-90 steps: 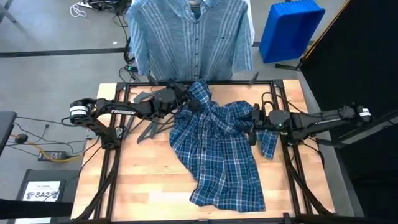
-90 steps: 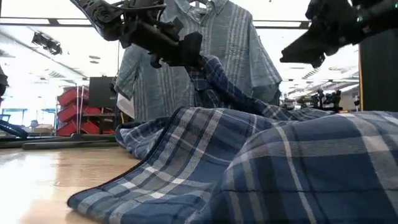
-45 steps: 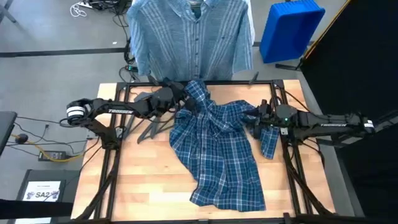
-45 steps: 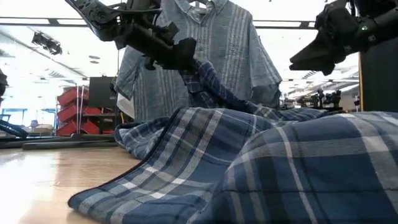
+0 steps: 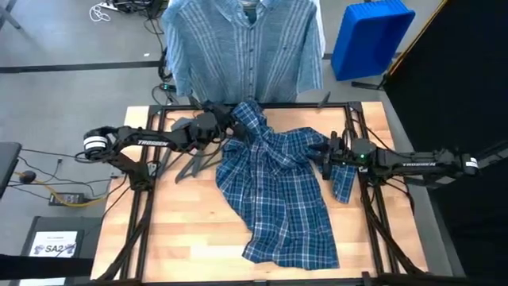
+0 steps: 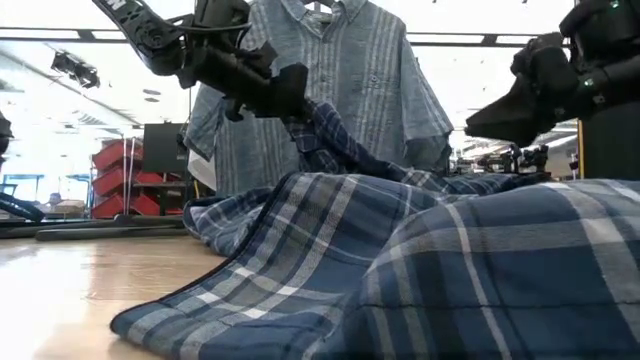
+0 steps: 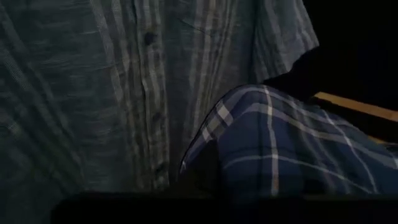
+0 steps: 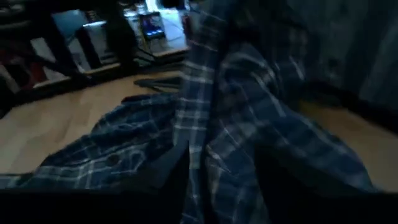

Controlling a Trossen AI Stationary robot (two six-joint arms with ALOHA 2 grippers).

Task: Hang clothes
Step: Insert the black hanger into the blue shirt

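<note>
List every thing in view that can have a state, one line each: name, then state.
plaid shirt: spread crumpled on the table, one part lifted by the left gripper.
striped shirt: hanging beyond the table's far edge, buttoned.
hangers: lying flat on the table, unused.
left gripper: shut on the plaid shirt, raised above the table.
right gripper: at the plaid shirt's edge.
blue bin: standing on the floor.
</note>
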